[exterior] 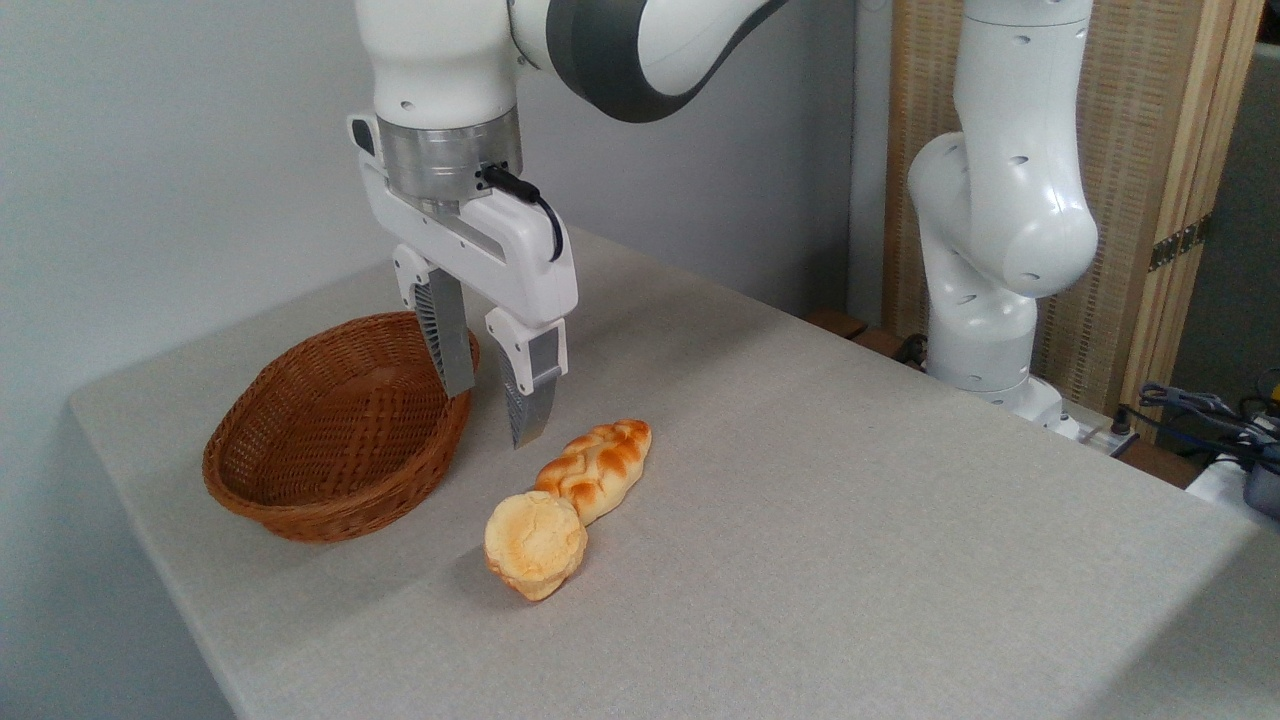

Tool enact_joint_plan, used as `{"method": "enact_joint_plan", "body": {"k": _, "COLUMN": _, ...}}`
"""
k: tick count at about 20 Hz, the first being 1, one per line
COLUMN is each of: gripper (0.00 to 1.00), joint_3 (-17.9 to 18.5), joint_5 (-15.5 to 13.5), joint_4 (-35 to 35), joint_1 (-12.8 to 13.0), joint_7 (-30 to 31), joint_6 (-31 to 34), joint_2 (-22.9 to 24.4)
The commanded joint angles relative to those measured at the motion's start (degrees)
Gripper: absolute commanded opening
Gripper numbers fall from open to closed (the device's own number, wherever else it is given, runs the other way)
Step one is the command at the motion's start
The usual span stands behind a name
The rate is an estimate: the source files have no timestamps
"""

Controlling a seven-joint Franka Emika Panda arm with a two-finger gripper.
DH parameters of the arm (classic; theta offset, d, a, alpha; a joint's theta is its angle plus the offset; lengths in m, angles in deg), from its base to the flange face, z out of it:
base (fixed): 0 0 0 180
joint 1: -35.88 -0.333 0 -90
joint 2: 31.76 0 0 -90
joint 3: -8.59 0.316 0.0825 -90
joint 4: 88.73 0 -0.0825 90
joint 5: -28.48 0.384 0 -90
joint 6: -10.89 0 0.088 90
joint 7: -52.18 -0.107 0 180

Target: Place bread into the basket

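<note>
1. Grey cloth covers the table (pixel 800 520), which stands before a pale wall; a wooden slatted screen (pixel 1150 150) fills the far right, behind the arm's white base (pixel 990 250).
2. Gripper (pixel 493 418): fingers spread apart and empty, pointing down, hanging above the table just right of the basket's right rim. One finger shows in front of the rim; whether it is over the rim or beside it cannot be told.
3. Basket (pixel 330 505): oval brown wicker, empty, at the left of the table.
4. Bread (pixel 536 544): a round pale-golden bun lying on the cloth, roughly below the gripper and to the right of the basket, apart from it.
5. Braided loaf (pixel 597 467): orange-brown and pointed, lying just behind the bun, its near end touching or almost touching it.
6. Stage, as judged: the bun is not yet grasped and the approach is unfinished, since the fingers stand roughly over the bun but well above it.
7. Risks, as judged:
   - Descending from this position would bring the fingers down nearer the bun than the loaf, though the wrong item could still be taken.
   - With the two breads so close, a finger could wedge between them or push the bun aside.
   - The bun's lumpy, rounded form could slip from a shallow grip.
   - A low carry could strike the basket rim.
</note>
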State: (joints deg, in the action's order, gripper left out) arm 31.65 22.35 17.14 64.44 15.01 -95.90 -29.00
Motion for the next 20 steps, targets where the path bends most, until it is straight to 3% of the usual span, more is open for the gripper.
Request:
{"method": "enact_joint_plan", "body": {"k": 1, "gripper": 1.0, "joint_3": 0.3, "joint_5": 0.2, "joint_4": -0.8, "joint_1": 0.3, "joint_7": 0.3, "joint_6": 2.7, "joint_2": 0.1}}
{"method": "enact_joint_plan", "body": {"k": 20, "gripper": 1.0, "joint_3": 0.3, "joint_5": 0.3, "joint_4": -0.6, "joint_1": 0.2, "joint_7": 0.2, "joint_6": 2.9, "joint_2": -0.5}}
